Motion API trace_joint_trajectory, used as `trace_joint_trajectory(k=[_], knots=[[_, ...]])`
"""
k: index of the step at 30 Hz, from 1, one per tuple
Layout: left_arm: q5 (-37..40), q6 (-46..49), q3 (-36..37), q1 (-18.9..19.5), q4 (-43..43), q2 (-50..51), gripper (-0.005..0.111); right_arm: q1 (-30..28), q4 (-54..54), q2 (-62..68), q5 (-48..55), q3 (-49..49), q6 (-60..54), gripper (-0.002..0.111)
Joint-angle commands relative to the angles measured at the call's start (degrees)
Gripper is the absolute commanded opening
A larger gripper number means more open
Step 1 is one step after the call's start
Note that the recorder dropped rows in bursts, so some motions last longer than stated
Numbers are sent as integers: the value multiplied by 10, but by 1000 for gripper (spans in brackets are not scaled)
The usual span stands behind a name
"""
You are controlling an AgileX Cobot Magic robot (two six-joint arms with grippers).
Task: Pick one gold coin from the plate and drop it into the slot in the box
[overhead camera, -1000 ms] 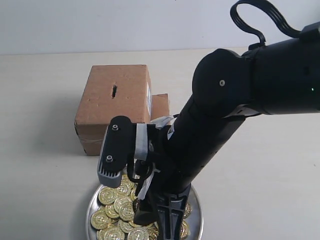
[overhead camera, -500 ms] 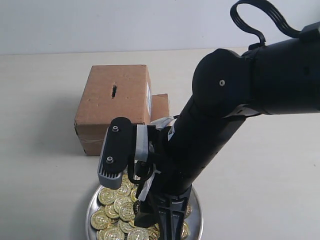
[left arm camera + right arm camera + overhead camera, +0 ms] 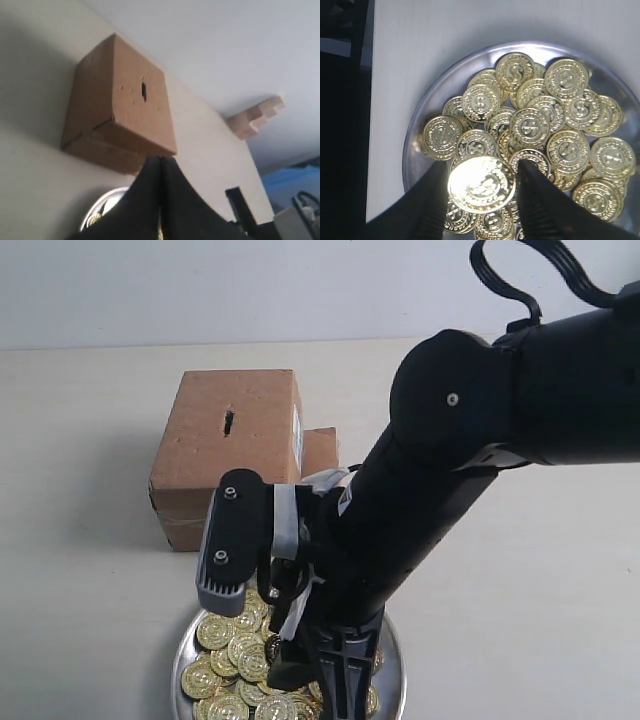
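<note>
The silver plate (image 3: pixel 182 650) sits at the near table edge, heaped with gold coins (image 3: pixel 225 655). My right gripper (image 3: pixel 318 680) hangs over it. In the right wrist view the right gripper (image 3: pixel 482 169) is shut on one bright gold coin (image 3: pixel 481 186), held flat just above the pile (image 3: pixel 555 125) and the plate (image 3: pixel 420 135). The brown cardboard box (image 3: pixel 200 455) stands behind the plate, its dark slot (image 3: pixel 229 423) on top. My left gripper (image 3: pixel 160 159) is shut, its tips pressed together, with the box (image 3: pixel 125 115), slot (image 3: pixel 144 90) and plate (image 3: pixel 102 205) beyond it.
The box's loose side flap (image 3: pixel 320 452) sticks out to its right. The thick black right arm (image 3: pixel 470 440) crosses the scene from the upper right. Stepped wooden blocks (image 3: pixel 255 117) lie far off in the left wrist view. Pale tabletop (image 3: pixel 80 570) surrounds the box.
The right arm has shifted slightly up and to the right over the plate. The box and plate have not moved.
</note>
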Motion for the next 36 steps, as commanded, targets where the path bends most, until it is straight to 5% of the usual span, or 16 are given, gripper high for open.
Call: trace_joint_trajectory(k=[1,18,28,36], knots=[[47,77,-52,0,-4,110,0,1,1,-26,-4,-2,-7,27],[235,411,-109,0,-201,457,0,1,1,-44,-48,-3,-21,27],[274,503,-111,-1,-264,552,51,1,1,-41,-97,-15,-21,27],[288,546,-111,-11,-305,575,40,1,16,-13,-100,-53,-16,27]])
